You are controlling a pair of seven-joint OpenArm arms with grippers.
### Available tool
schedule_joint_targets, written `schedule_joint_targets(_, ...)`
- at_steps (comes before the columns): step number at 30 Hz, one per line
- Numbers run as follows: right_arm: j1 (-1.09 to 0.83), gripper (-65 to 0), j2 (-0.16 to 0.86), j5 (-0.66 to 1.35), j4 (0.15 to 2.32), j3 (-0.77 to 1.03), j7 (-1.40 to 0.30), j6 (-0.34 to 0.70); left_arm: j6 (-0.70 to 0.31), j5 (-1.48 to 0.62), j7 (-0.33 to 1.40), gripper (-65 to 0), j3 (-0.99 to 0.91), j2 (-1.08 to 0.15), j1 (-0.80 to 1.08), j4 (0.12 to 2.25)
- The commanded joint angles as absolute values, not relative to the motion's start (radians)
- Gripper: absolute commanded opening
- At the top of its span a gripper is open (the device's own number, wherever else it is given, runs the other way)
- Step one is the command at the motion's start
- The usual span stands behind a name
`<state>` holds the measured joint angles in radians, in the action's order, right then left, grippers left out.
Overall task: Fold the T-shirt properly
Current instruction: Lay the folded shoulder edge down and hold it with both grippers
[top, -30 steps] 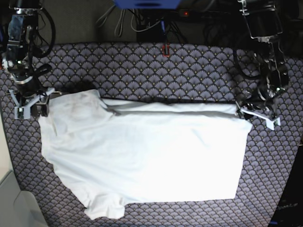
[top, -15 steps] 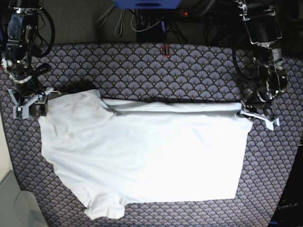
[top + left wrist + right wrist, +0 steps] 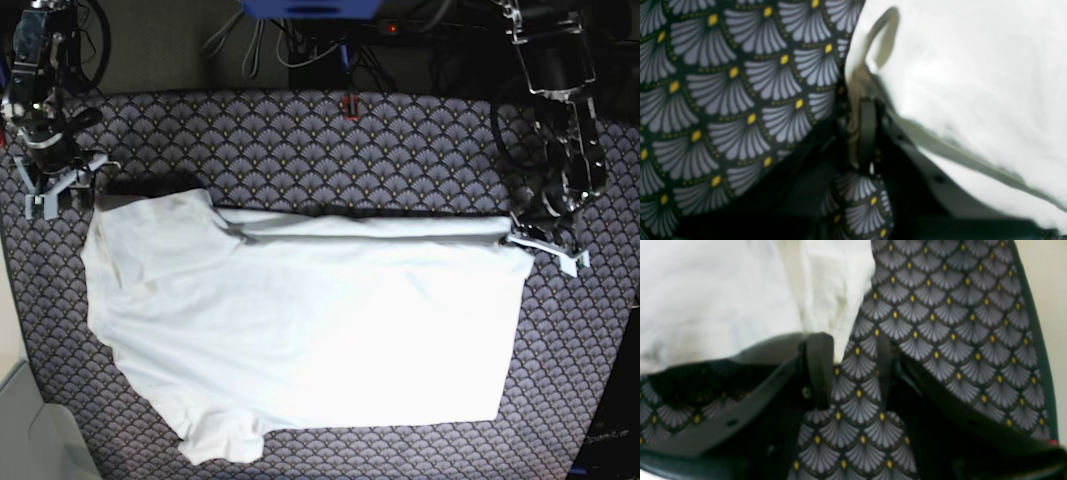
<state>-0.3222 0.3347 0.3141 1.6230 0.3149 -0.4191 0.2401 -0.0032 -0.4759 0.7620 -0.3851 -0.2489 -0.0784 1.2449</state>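
Observation:
The white T-shirt lies spread flat on the fan-patterned cloth, with a long fold running along its far edge. At the shirt's far right corner, my left gripper is low on the cloth. In the left wrist view the left gripper is shut on the T-shirt, pinching its edge. My right gripper stands off the shirt's far left corner, apart from the fabric. In the right wrist view the right gripper is open over bare cloth, and the T-shirt lies just beyond its left finger.
Cables and a blue box sit beyond the table's far edge. A small red item lies at the back centre. A pale bin stands at the lower left corner. Patterned cloth shows around the shirt on all sides.
My left gripper has closed on the shirt's far right corner. My right arm has pulled back from the shirt's left corner, and its jaws stay open.

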Motion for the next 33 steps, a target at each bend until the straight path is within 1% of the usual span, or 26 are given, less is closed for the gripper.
schedule_joint_targets(1, -0.331, -41.2, 0.351, 0.32, 1.639, 0.321, -0.392, 0.243, 0.002, -0.47, 0.766, -64.5, -0.387, -0.26, -0.088, 1.259)
schedule_joint_targets(8, -0.349, -41.0, 0.346, 0.321, 1.635, 0.314, -0.392, 0.243, 0.002, -0.47, 0.766, -64.5, -0.387, -0.259, -0.09, 1.256)
schedule_joint_targets(13, -0.344, -33.9, 0.344, 0.323, 1.635, 0.314, -0.392, 0.243, 0.002, -0.47, 0.766, -64.5, -0.387, -0.259, -0.09, 1.257)
schedule_joint_targets(16, -0.343, -31.9, 0.344, 0.325, 1.635, 0.314, -0.392, 0.243, 0.002, -0.47, 0.766, -64.5, -0.387, -0.259, -0.09, 1.257)
schedule_joint_targets(28, -0.321, -31.8, 0.346, 0.323, 1.629, 0.246, -0.392, 0.245, 0.002, -0.47, 0.766, -64.5, -0.387, -0.26, -0.088, 1.259)
schedule_joint_targets(33, -0.274, -31.8, 0.355, 0.323, 1.549, 0.24, -0.392, 0.246, 0.002, -0.47, 0.766, -64.5, -0.387, -0.26, -0.088, 1.259)
